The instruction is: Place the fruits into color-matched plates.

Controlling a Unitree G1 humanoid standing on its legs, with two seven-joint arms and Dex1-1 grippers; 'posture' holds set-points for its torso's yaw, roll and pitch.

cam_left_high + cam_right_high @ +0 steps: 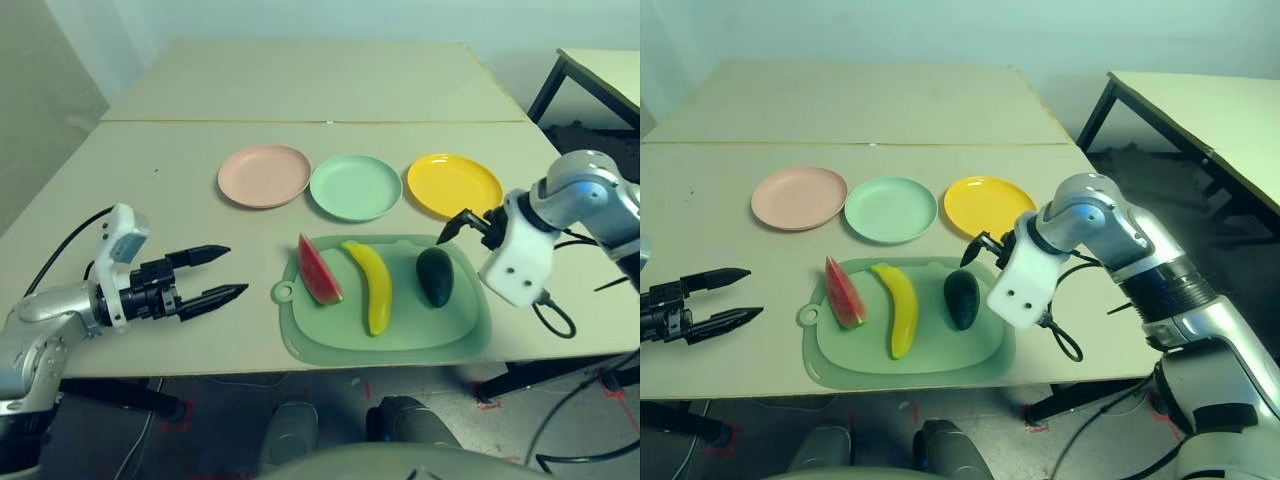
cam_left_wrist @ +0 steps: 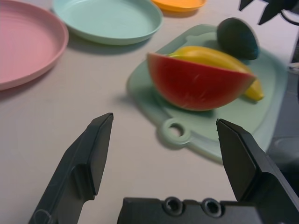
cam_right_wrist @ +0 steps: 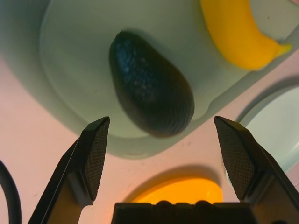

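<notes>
While all three fruits sit on the green cutting mat (image 1: 455, 335), we have both sets of fingers apart.
Our red watermelon wedge (image 1: 320, 272), curved yellow banana (image 1: 376, 285) and dark, glossy oval avocado (image 1: 434, 276) lie side by side, left to right; right fingers (image 3: 162, 120) near avocado, left fingers (image 2: 165, 117) off the mat's handle end. Round plates behind: pink (image 1: 264, 176), mint (image 1: 356, 187), yellow (image 1: 455, 185). Bench (image 1: 230, 330) pale, matte, seam across; second table (image 1: 1200, 110) to our right, pale wall (image 1: 940, 35) beyond.

No text, label, brand, number or sign possible to read on any thing, in any of these four views.
</notes>
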